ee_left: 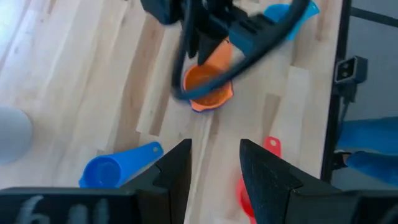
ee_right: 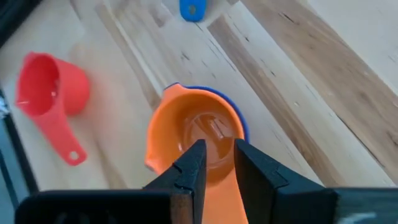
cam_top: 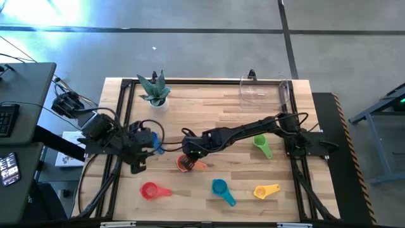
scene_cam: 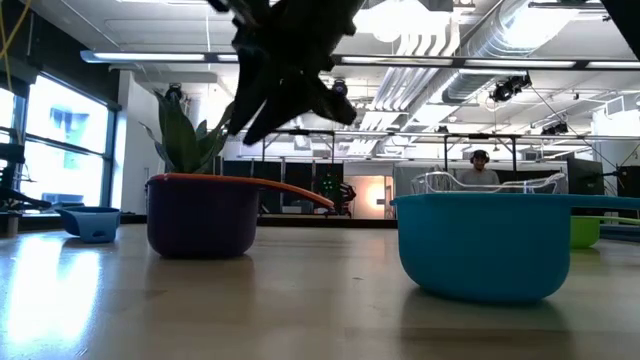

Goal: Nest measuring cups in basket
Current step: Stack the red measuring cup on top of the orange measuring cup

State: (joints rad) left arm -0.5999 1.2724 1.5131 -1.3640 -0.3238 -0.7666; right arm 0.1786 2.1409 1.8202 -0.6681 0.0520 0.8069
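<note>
**Orange cup is sitting right under the right gripper**

The right gripper [cam_top: 188, 159] is hanging just above the orange cup [ee_right: 198, 138], which is resting inside the purple cup [scene_cam: 200, 215] near the middle of the table. Its two fingers are standing a little apart, with a thin gap between them, and they are not squeezing anything. In the right wrist view, the orange cup's bowl is lying straight ahead of the fingers and its flat handle is running back between them, so the cup's long line is pointing the same way as the gripper.

On a clock face laid over the table in the high view, the basket [cam_top: 266, 90] is sitting far off toward one o'clock from this stack. The right arm is the nearer one for that trip, I think.

The left gripper [cam_top: 140, 154] is waiting at nine o'clock from the stack, jaws parted and holding nothing, with the blue cup [ee_left: 118, 167] close beside it.
</note>
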